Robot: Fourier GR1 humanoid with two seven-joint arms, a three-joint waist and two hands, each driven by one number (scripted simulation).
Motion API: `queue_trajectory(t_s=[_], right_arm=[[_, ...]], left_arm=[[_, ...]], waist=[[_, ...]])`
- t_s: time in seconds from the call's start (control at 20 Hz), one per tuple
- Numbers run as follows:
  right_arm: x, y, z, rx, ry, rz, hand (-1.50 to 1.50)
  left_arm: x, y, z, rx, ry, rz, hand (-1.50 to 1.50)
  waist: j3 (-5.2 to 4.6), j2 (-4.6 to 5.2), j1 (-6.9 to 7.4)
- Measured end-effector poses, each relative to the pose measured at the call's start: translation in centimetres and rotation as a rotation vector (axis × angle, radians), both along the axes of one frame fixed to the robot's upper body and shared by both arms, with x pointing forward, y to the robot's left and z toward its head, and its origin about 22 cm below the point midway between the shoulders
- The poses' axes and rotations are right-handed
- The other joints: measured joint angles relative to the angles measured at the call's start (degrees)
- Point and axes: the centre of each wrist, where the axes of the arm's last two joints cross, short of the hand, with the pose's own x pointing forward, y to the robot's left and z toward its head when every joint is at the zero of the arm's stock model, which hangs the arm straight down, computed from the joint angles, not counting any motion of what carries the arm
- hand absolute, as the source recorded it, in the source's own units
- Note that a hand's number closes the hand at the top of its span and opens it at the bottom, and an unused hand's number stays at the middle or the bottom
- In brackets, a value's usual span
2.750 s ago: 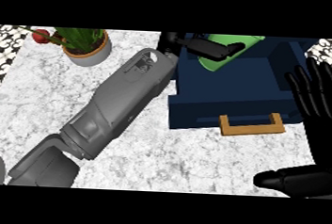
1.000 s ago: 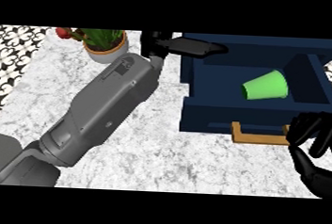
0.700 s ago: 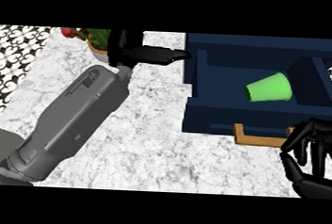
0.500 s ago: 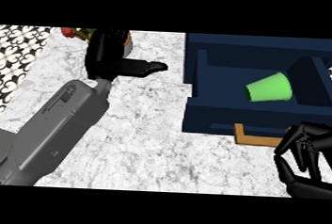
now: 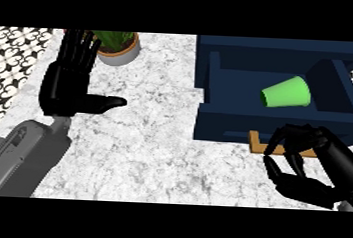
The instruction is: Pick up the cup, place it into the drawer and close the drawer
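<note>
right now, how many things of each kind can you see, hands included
cup: 1
drawer: 1
potted plant: 1
hands: 2, left hand and right hand
total: 5

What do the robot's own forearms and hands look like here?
The left forearm is a smooth grey casing, boxy with rounded edges. The left hand is black, with ridged, segmented fingers and a thumb. The right hand has the same black build; its forearm barely shows. No cables show.
</note>
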Motion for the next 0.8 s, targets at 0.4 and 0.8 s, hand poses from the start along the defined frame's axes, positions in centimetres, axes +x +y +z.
queue_trajectory(t_s=[0.4, 0.8], right_arm=[[2.4, 1.9, -4.8, -0.278, -0.044, 0.005, 1.50], [6.5, 2.8, -9.2, -0.407, -0.014, -0.015, -1.50]], left_arm=[[-3.2, 4.4, -1.6, -0.005, 0.003, 0.008, -1.50], [-5.7, 8.6, -3.0, -0.010, 0.006, 0.018, -1.50]], waist=[[0.03, 0.16, -0.24], [0.02, 0.23, -0.67]])
